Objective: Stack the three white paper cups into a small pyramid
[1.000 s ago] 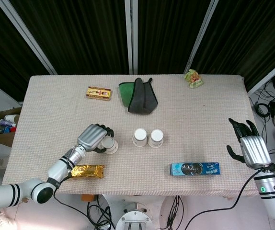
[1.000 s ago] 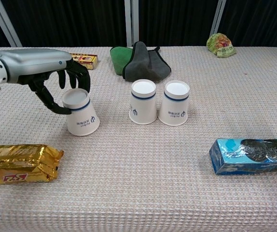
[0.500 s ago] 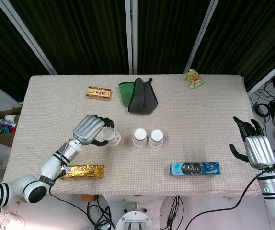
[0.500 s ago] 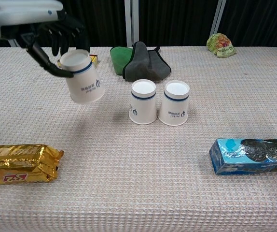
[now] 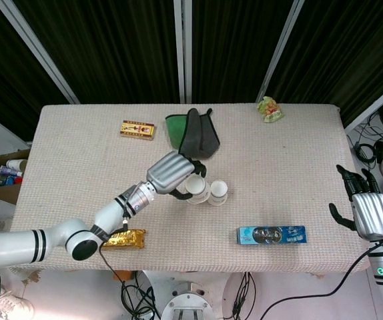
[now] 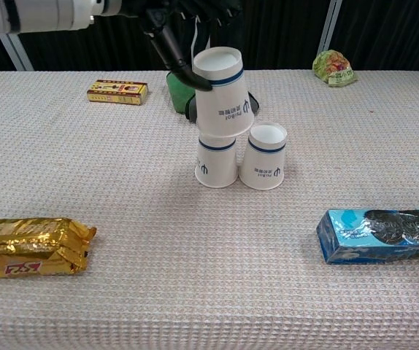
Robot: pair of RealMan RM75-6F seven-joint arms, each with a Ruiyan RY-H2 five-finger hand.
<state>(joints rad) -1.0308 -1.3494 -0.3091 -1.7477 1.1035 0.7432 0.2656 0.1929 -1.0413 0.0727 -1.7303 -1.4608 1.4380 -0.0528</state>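
Fingers (image 6: 167,45) of left hand (image 5: 173,173) around upturned cup (image 6: 223,91) above cup pair (image 6: 241,154).

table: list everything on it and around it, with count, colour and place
paper cups: three, white, mid-table; two upside down side by side, third held over them
gold snack pack: one, front left
blue cookie pack: one, front right
yellow box: one, back left
green and grey cloth: one, back centre
green packet: one, back right corner
left hand: grips the third cup
right hand: off the table's right edge, holds nothing
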